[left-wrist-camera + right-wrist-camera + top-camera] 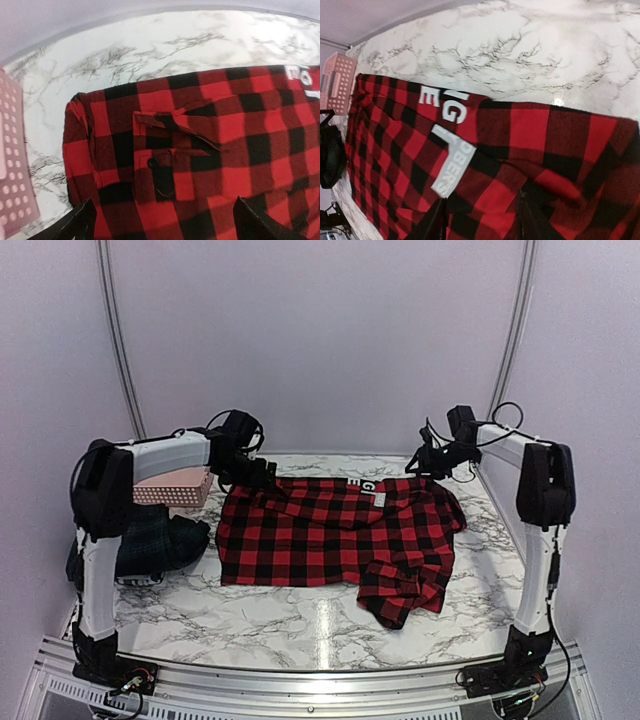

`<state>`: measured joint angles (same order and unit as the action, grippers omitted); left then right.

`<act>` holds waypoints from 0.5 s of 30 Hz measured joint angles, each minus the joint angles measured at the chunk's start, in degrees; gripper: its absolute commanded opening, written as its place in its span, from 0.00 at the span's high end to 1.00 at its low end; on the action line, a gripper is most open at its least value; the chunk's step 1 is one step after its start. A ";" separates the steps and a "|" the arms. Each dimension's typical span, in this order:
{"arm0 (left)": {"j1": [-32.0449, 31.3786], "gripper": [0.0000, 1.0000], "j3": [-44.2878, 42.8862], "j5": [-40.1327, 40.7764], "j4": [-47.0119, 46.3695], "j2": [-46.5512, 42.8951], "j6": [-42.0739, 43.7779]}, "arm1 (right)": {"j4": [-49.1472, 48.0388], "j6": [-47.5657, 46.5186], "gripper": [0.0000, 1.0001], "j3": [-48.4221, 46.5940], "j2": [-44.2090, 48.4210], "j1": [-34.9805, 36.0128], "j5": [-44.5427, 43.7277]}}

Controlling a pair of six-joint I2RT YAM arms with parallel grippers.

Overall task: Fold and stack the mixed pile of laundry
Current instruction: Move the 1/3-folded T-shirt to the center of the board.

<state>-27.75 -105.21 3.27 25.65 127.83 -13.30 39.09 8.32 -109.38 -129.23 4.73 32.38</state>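
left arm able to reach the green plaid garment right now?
Probably yes. The dark green plaid garment lies uncovered beside the left arm's base; the left gripper hangs open over the red checked shirt. It is close in, so the arm must fold back.

Left arm (pixel 98 580) and right arm (pixel 541 565) had white links, black joints and looped black cables; left gripper (pixel 160 226) and right gripper (pixel 481 220) were black.

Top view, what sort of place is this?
Probably a robot test booth, not a home: plain pale walls close in a marble-look table, and a left arm and right arm are bolted to a metal rail at its near edge.
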 measured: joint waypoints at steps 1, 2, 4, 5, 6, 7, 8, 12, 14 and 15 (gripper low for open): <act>-0.79 0.01 2.51 0.44 -0.31 -3.45 1.27 | -0.07 -0.70 0.45 2.54 3.89 0.00 -0.22; -2.16 0.01 5.62 1.31 -1.18 -8.20 3.23 | -0.31 -1.55 0.38 5.33 8.79 0.00 -0.50; -5.22 0.01 9.11 2.05 -3.19 -15.39 6.05 | -1.46 -2.99 0.18 9.07 16.85 -0.02 -1.29; -7.10 0.01 10.78 2.01 -4.61 -18.95 7.26 | -2.80 -3.72 0.06 11.45 21.86 -0.20 -1.49; -8.70 0.01 12.39 1.66 -6.21 -22.23 8.17 | -4.79 -4.09 0.02 13.97 26.73 -0.31 -1.57; -10.58 0.01 14.10 0.00 -8.04 -25.59 8.81 | -6.71 -4.09 0.02 16.11 30.38 -0.46 -1.62; -12.15 0.01 15.32 -2.25 -9.49 -28.24 8.92 | -9.40 -4.02 0.01 18.97 34.49 -0.68 -2.08; -13.00 0.01 16.24 -14.10 -14.45 -30.10 5.95 | -14.93 -1.81 0.02 26.60 41.81 -2.45 -4.13; -13.07 0.01 15.93 -18.75 -15.91 -27.30 4.68 | -15.15 -1.27 0.02 29.16 40.85 -4.46 -2.91; -13.64 0.01 15.93 -19.85 -16.22 -25.42 4.83 | -15.19 -1.14 0.02 31.08 40.02 -6.01 -1.14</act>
<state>-41.39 -89.27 -16.58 9.43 102.41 -8.47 23.90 7.18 -78.30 -89.21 -1.28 31.24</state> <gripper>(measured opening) 0.989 0.985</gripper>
